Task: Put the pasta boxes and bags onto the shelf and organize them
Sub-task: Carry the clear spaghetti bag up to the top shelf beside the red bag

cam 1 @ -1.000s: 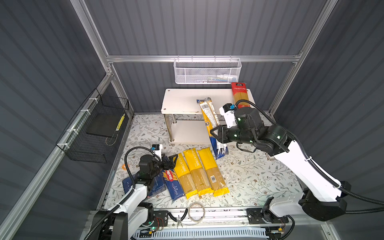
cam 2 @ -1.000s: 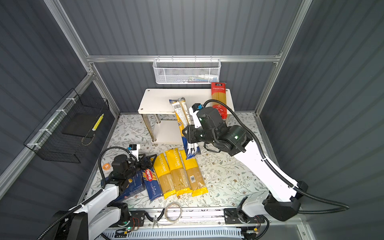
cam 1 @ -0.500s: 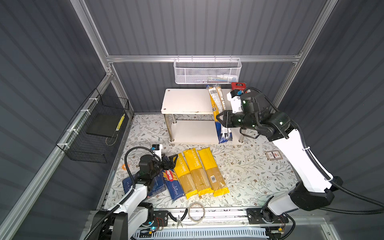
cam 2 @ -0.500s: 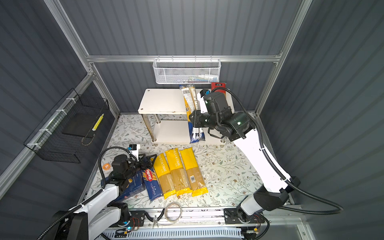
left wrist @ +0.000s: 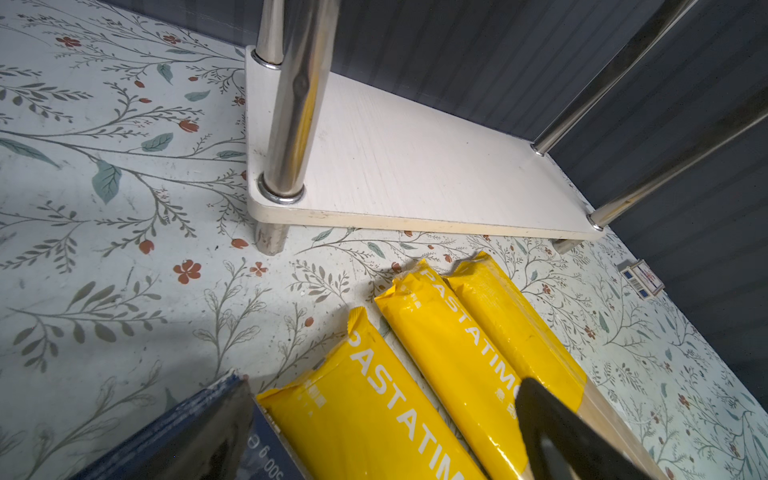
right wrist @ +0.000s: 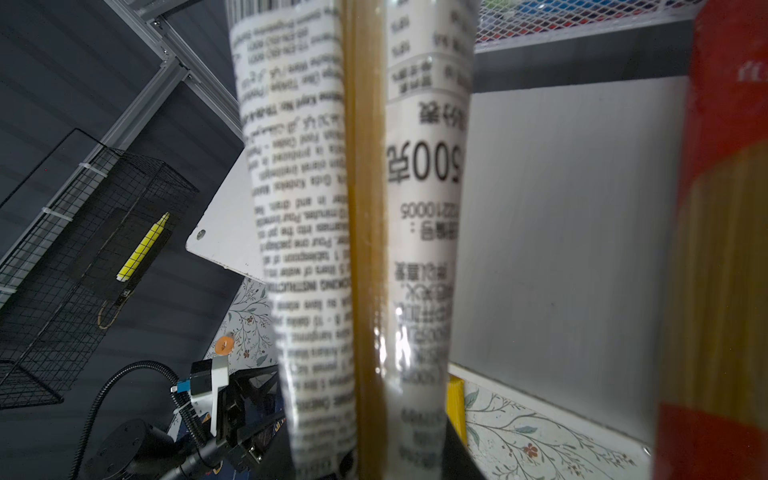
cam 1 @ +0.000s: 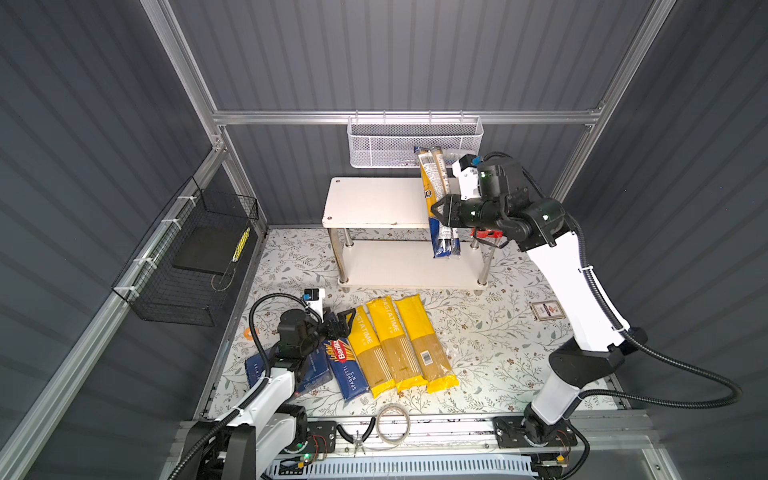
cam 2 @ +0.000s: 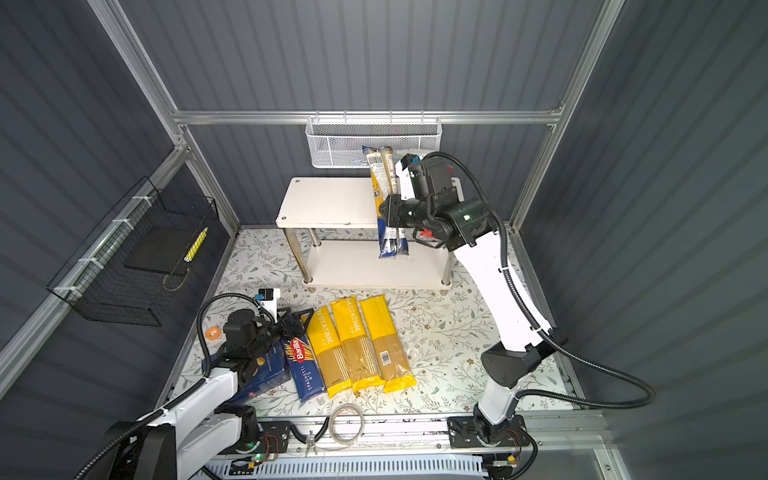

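Right wrist view shows the clear spaghetti bag (right wrist: 353, 208) close up, with the red bag (right wrist: 727, 249) just beside it and the top board of the shelf (right wrist: 561, 208) behind. In both top views the right hand (cam 1: 437, 210) is closed tight on the clear spaghetti bag's middle. It holds the bag nearly upright at the shelf's right end, dark-blue end down over the lower board; whether it touches cannot be told. In front of the shelf, three yellow PASTATIME bags (cam 1: 392, 345) and two Barilla boxes (cam 1: 347, 368) lie on the counter (cam 1: 498, 353). The left hand (cam 1: 343, 320) sits at their shelf-side ends, fingers spread, holding nothing.
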Controlling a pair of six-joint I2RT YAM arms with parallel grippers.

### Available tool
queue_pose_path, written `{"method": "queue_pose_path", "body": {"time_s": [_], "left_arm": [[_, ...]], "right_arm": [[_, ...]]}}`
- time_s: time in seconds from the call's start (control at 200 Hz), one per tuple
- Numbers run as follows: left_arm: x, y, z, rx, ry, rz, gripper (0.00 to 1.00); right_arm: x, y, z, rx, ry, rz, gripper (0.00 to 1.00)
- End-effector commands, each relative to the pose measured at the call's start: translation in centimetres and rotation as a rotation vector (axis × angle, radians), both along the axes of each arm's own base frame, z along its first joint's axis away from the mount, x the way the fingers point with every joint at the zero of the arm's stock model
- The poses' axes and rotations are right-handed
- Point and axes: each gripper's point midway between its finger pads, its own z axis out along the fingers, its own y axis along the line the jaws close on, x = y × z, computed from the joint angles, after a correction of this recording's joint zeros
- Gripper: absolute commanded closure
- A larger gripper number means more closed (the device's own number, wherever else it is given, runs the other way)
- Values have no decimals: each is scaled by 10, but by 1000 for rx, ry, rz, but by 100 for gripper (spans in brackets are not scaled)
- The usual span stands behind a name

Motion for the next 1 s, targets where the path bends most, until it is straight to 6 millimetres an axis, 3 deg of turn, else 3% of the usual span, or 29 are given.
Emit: {"method": "queue_pose_path", "body": {"time_s": [0.0, 0.996], "left_arm": [[5, -3, 15, 5, -39, -11, 0], [2, -5, 18, -1, -63, -29, 0]], "right_arm": [[6, -8, 59, 87, -176, 0, 77], [69, -31, 34, 105, -163, -104, 74]]}}
